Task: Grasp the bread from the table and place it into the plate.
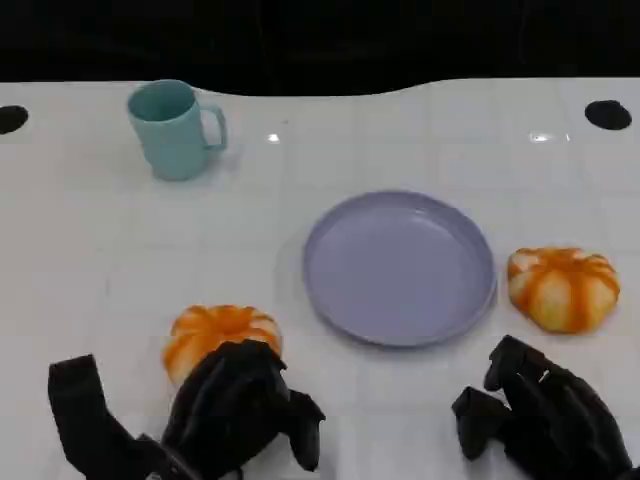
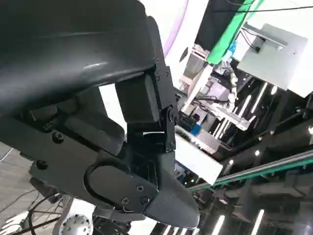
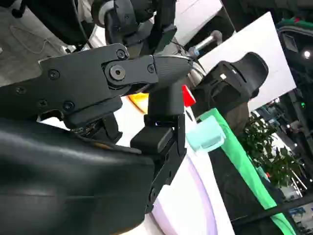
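Two orange, pumpkin-shaped breads lie on the white table. The left bread sits left of the lavender plate, and the right bread lies just off the plate's right rim. My left hand hangs over the near edge of the left bread, hiding part of it; nothing is lifted, and its fingers are curled shut. My right hand hovers near the table's front edge, short of the right bread, fingers nearly closed and holding nothing. In the right wrist view its fingers show, with a bread beyond.
A teal mug stands at the back left, handle to the right; it is also in the right wrist view. The plate holds nothing. Dark holes mark the table's far corners. Bare tabletop lies between mug and plate.
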### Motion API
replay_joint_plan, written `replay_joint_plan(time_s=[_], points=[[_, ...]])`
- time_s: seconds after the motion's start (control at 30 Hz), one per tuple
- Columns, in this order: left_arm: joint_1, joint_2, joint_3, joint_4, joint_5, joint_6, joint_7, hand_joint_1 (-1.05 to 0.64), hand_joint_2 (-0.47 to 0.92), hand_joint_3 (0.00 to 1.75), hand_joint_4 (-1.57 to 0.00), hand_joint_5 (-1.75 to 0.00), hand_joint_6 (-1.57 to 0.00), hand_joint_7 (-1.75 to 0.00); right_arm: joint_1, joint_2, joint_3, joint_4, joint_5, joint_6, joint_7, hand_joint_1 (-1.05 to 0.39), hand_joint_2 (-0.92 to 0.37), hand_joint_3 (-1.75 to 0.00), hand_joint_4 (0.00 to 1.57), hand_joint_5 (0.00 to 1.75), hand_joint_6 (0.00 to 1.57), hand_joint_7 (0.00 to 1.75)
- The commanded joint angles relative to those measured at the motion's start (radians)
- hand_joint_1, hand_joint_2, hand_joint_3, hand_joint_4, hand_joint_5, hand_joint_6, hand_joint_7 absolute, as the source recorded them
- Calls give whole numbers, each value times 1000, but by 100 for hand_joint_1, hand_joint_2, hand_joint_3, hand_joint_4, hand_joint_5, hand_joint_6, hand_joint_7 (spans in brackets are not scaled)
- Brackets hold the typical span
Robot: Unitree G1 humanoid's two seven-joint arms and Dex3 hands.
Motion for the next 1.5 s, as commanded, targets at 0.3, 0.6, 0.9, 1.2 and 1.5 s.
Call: replay_joint_plan(time_s=[0.3,0.6,0.9,1.2,1.5], points=[[3,10,-8,4,1,6,-8,-105,69,0,-157,-83,-157,-47,5,-13,-5,-6,2,-11,-6,-57,-92,-23,77,170,66,147],[9,7,-5,-18,3,-15,1,-105,70,1,-157,-80,-157,-44,9,-13,-4,-15,5,1,-11,-58,-92,-22,78,170,67,147],[-7,40,-20,-64,158,-334,60,-105,91,3,-151,-33,-145,-3,13,-9,-4,-23,11,11,-13,-56,-92,-20,77,171,67,146],[-25,147,-58,-80,395,-595,211,-105,92,8,-115,-16,-82,0,7,-5,-3,-14,9,-9,1,-56,-92,-23,76,170,66,145],[-29,361,-149,-212,964,-617,584,-105,92,23,-1,-157,-1,-90,4,-3,-3,-7,3,-16,-5,-57,-92,-23,77,171,67,146]])
